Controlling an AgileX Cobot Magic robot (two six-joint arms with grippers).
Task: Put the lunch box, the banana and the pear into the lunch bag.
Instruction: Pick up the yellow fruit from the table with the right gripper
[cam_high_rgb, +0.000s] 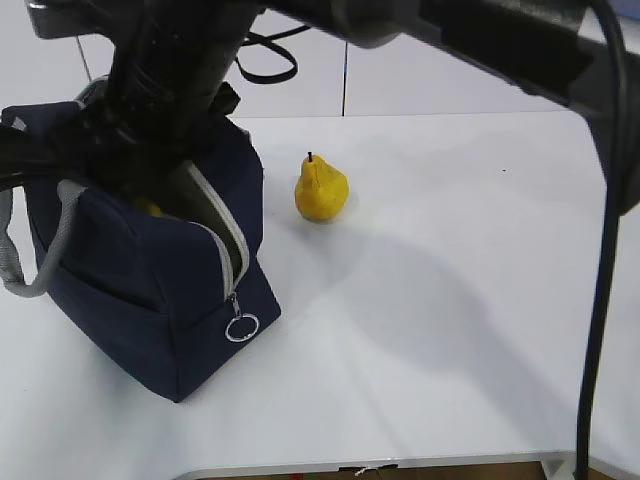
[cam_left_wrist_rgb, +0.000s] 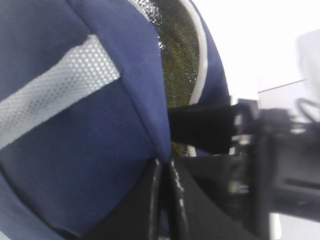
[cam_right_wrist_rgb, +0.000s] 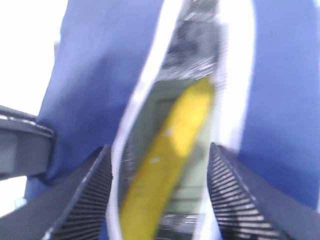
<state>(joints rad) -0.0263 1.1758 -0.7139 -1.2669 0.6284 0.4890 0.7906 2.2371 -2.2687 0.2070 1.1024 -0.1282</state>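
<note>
My right tool (cam_right_wrist_rgb: 160, 195) is open over the lunch bag (cam_high_rgb: 150, 290) mouth, banana (cam_right_wrist_rgb: 167, 165) lying inside between its jaws. My left tool (cam_left_wrist_rgb: 165, 200) is clamped on the bag's fabric edge. Pear (cam_high_rgb: 321, 190) stands on the tabletop (cam_high_rgb: 450, 320) just beside the bag.

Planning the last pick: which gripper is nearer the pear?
Right, though not by much. Both are at the bag, left of the pear: the right gripper over its opening, the left gripper pinching its fabric edge.
</note>
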